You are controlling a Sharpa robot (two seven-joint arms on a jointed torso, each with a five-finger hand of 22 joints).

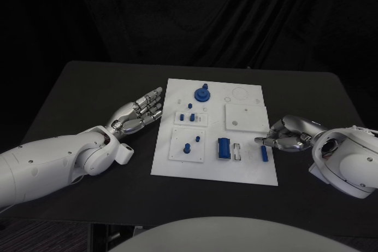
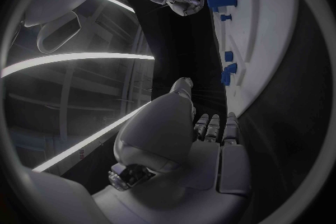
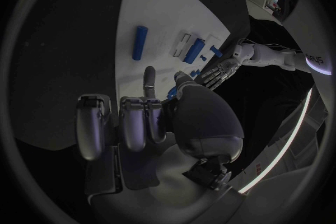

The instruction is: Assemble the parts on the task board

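Black cloth backs a dark surface [image 1: 94, 88] carrying the white board [image 1: 217, 170]. Left hand [image 1: 139, 113] hovers beside the board's edge, fingers spread and empty, apparently parked clear of the work. Right hand [image 1: 285, 135] hovers at the opposite edge, fingers curled inward; whether they pinch anything cannot be told. Just beyond its fingertips lies a loose blue bar [image 1: 264, 153], likely the next part to be seated. A blue block [image 1: 224, 148] sits farther in.

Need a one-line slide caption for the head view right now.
Left hand open beside the white task board; right hand curled at its right edge near a blue bar.
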